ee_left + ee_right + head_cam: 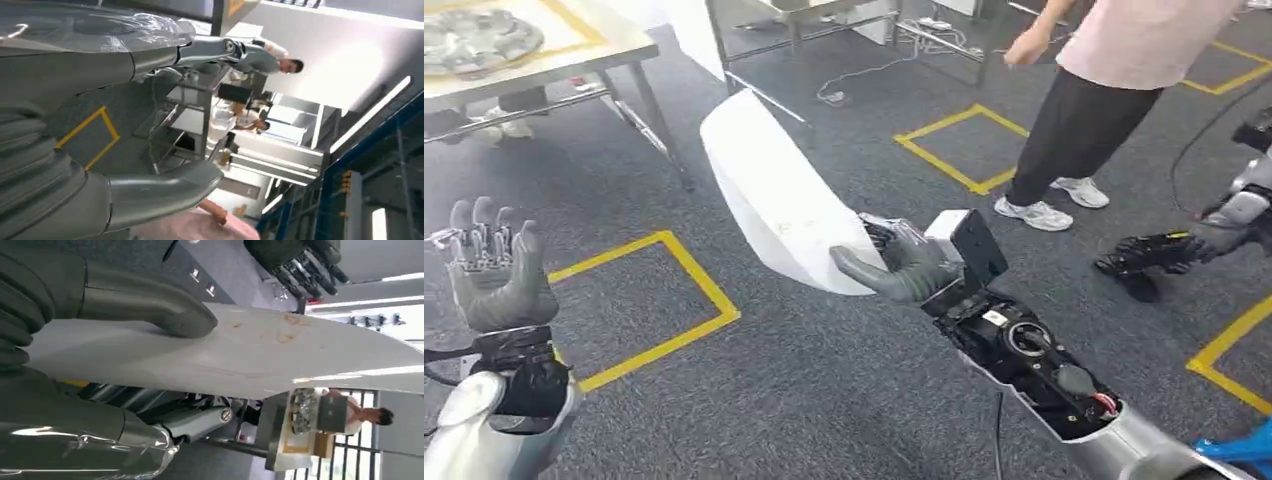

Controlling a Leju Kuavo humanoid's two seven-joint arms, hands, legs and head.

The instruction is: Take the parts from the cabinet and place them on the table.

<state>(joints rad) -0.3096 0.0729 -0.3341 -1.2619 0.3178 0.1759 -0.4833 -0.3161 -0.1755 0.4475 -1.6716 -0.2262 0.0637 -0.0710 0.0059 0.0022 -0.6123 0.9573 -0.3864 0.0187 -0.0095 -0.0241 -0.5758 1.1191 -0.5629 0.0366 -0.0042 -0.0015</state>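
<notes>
One white panel (774, 195) is the part in hand: the right hand (902, 262) grips its near end, thumb pressed on the upper face and fingers (882, 236) clamped underneath, so the long piece sticks out ahead of the robot, above the grey carpet. The right wrist view shows the same hold, the thumb lying flat across the panel's (260, 352) pale, slightly stained surface; gripping at the end probably keeps the rest of the panel free to be laid down first.

The left hand (496, 270) is raised, fingers pointing up, spread and holding nothing, well apart from the panel. It seems kept ready to steady the far part if the piece sags.

At the upper left stands the tabletop (574, 55) with a yellow-taped outline and a silvery round part (479, 40) already lying on it. Likely the panel belongs there too, so the carry is under way and the placing is not yet done. A person (1104, 90) stands off to the right, near another robot's dark hand (1149, 252), clear of the path to the tabletop.
</notes>
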